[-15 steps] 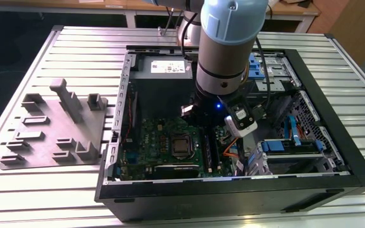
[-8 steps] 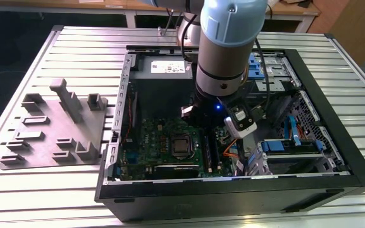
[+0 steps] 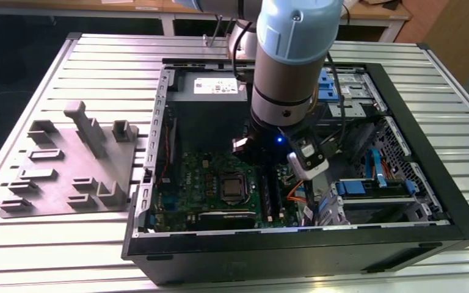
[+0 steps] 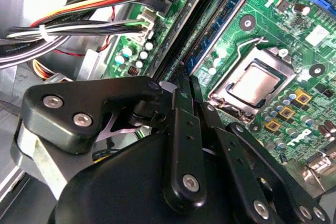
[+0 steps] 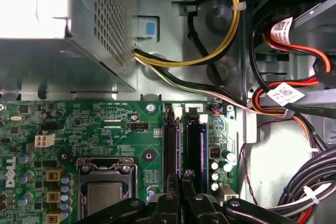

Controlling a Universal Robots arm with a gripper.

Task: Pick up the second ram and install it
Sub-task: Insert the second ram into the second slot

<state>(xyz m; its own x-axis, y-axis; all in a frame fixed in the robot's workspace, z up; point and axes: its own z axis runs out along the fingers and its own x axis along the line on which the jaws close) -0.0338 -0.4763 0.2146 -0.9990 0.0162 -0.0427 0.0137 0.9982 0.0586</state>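
My gripper [image 3: 272, 174] hangs low inside the open computer case, right over the memory slots [image 5: 194, 140] of the green motherboard [image 5: 94, 129]. In both wrist views its black fingers are pressed together [image 4: 186, 74] [image 5: 181, 179]. A thin dark strip runs on from the fingertips in line with the slots. I take it for the second ram [image 4: 195, 30] seen edge-on, held upright at the slots. I cannot tell how deep it sits. The processor socket [image 4: 257, 85] lies just beside the slots.
The grey power-supply box [image 5: 58, 51] and bundles of yellow, red and black cables [image 5: 231, 35] crowd the slots' far end. Drive bays with blue parts [image 3: 373, 177] fill the exterior view's right of the case. A grey parts holder [image 3: 71, 165] lies on the slatted table at the exterior view's left.
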